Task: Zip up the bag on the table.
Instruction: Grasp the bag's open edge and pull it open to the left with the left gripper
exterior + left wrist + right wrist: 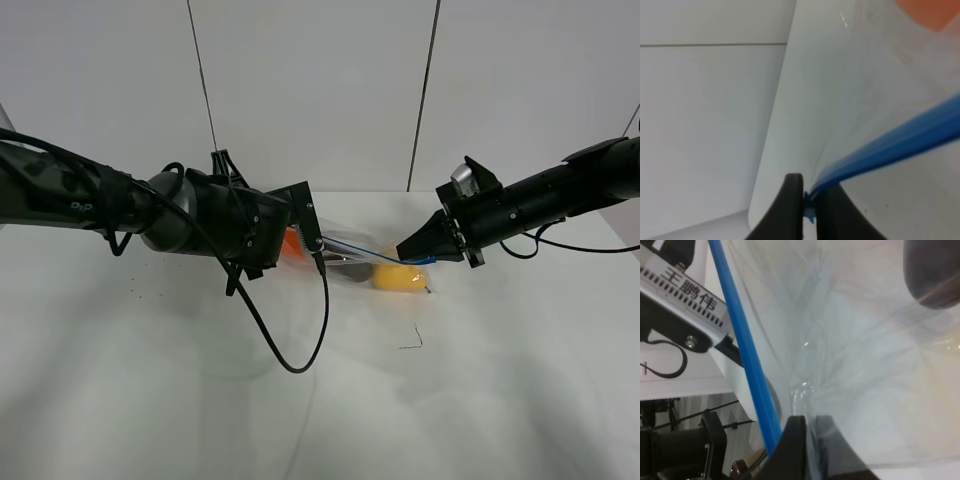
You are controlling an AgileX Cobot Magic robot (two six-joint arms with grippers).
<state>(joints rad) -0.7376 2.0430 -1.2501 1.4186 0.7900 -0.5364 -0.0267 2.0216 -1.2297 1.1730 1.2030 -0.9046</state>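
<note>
Left gripper [318, 243] and right gripper [404, 252] clamp opposite ends of the bag [352, 262], its blue zip strip [890, 145] taut between them; the crinkly film could slip free, leaving it unsealed.

Inside the bag [346, 251], the orange fruit [292, 243] was mostly hidden behind the left tool [319, 245]; the dark purple fruit [935, 275] was blurred and cut by the right wrist picture's edge.
</note>
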